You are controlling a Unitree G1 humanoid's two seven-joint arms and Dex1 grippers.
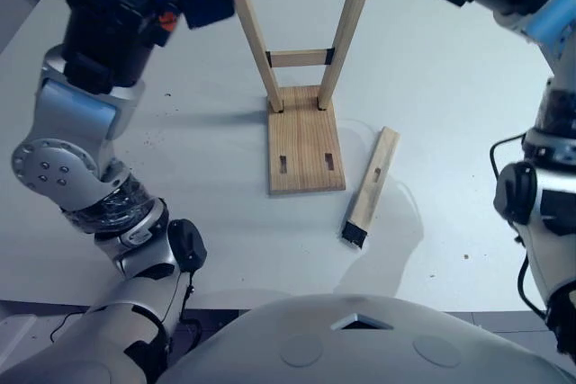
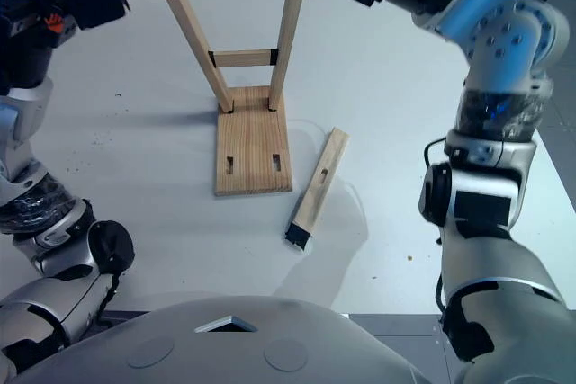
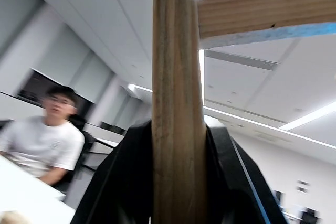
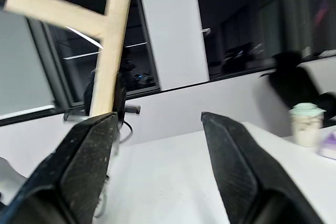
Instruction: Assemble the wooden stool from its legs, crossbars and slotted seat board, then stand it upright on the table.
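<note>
Loose leg (image 1: 372, 184) lies on white table (image 1: 180, 177) beside seat board (image 1: 304, 146).

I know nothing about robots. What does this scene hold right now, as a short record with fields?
Seat: pale wooden slotted seat board lying flat on white table; two near slots empty.
Fitted: two upright wooden legs joined by a short wooden crossbar.
Loose: black-tipped wooden leg lying right of the board.
Left gripper: shut on a separate leg with a crossbar, held up off the table.
Right gripper: open, holding nothing.
</note>
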